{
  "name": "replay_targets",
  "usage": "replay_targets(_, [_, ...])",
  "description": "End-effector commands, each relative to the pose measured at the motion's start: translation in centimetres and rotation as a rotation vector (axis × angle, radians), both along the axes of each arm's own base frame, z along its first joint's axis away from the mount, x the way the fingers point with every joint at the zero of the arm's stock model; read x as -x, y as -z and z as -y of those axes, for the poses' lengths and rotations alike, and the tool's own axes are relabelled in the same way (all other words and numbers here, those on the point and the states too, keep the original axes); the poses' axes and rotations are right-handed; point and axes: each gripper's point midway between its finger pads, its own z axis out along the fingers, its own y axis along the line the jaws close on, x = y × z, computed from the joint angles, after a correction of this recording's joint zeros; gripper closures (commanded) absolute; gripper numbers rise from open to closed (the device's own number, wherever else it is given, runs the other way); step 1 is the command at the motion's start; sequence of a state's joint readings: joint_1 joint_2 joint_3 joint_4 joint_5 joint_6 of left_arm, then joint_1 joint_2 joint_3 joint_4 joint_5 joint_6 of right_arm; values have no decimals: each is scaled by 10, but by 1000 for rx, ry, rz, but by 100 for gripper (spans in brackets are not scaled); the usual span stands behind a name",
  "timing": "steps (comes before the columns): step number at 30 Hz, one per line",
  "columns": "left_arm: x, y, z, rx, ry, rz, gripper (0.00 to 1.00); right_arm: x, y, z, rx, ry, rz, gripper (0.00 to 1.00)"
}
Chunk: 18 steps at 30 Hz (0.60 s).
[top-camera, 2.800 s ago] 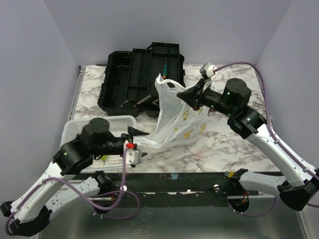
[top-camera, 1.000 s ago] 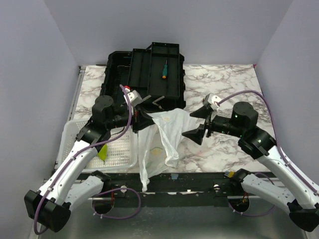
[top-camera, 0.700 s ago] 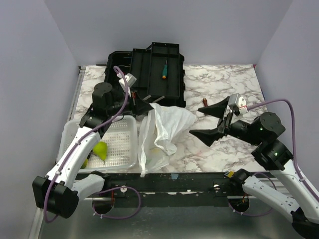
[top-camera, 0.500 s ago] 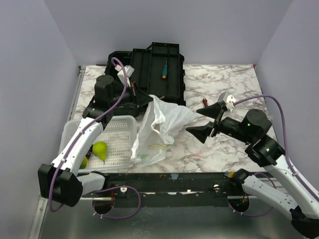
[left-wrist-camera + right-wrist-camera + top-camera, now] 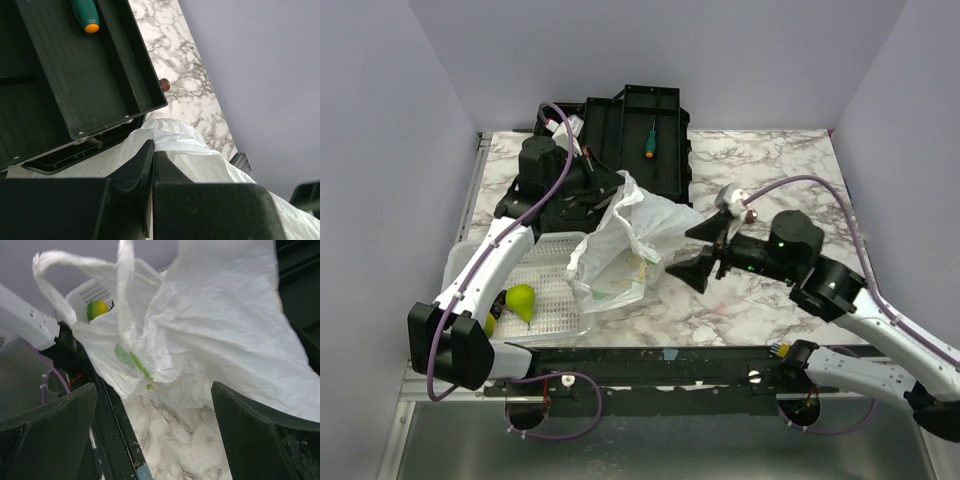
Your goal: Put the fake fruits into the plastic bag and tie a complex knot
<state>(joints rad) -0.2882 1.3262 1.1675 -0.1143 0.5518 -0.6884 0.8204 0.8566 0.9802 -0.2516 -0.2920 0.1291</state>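
Pinching the plastic bag [image 5: 625,245], left gripper [image 5: 151,150] clamped shut; right gripper [image 5: 688,253] spread wide beside it

Marble-topped desk boxed in by plain lavender walls.
The desk [image 5: 780,165] has a white top veined in grey and reaches the back wall [image 5: 650,50], with the left wall [image 5: 380,150] and right wall [image 5: 910,130] rising at its sides; all three are bare, matte and evenly lit. A black rail [image 5: 670,365] edges its near side, and below that lies a dull brushed metal sheet [image 5: 670,450].
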Motion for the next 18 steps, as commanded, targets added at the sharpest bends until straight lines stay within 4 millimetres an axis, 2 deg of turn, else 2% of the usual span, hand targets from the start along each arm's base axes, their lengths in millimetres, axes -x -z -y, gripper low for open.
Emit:
replay_targets(1, [-17,1,-10,1,-105,-45,100,1,15,-24,106,11,83,0])
replay_targets(3, [-20,3,-13,2,-116,-53,100,2,14,-34,133,24,151,0])
replay_targets(5, [-21,4,-14,2,-119,-59,100,-12,14,-35,165,134,196,0])
replay_targets(7, [-21,4,-14,0,-120,-56,100,-18,7,-40,158,199,228,0])
replay_targets(11, [-20,4,-15,6,-125,-59,100,-10,-10,-69,125,181,253,0])
replay_targets(13, [-20,2,-15,12,-125,-56,100,-22,-11,-75,141,240,294,0])
replay_targets(18, [-17,4,-17,13,-129,-60,100,-54,-17,-72,182,408,456,0])
